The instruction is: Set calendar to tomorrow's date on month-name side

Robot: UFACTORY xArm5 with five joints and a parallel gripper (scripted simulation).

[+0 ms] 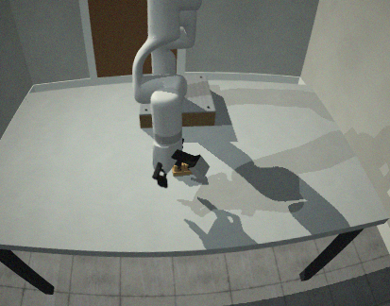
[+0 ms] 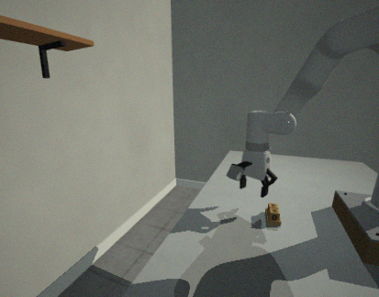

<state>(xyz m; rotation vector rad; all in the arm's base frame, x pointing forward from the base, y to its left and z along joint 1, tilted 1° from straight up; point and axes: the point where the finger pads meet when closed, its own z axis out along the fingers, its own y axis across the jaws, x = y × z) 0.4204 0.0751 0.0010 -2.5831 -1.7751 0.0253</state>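
Observation:
The calendar [image 2: 273,214] is a small orange-brown tray with two cubes side by side, standing on the grey table. In the top view the calendar [image 1: 181,172] is partly hidden behind the wrist. My gripper [image 2: 256,183] hangs in the air above and a little to the left of the calendar, fingers pointing down, open and empty. In the top view the gripper [image 1: 172,168] shows one dark finger at the left and the wrist camera's black mount over the calendar. The digits are too small to read.
The arm's brown base block [image 1: 178,108] sits at the back of the table; it also shows in the exterior view [image 2: 362,229]. A wooden shelf [image 2: 37,34] hangs on the left wall. The table's front edge [image 1: 189,247] is well clear of the calendar.

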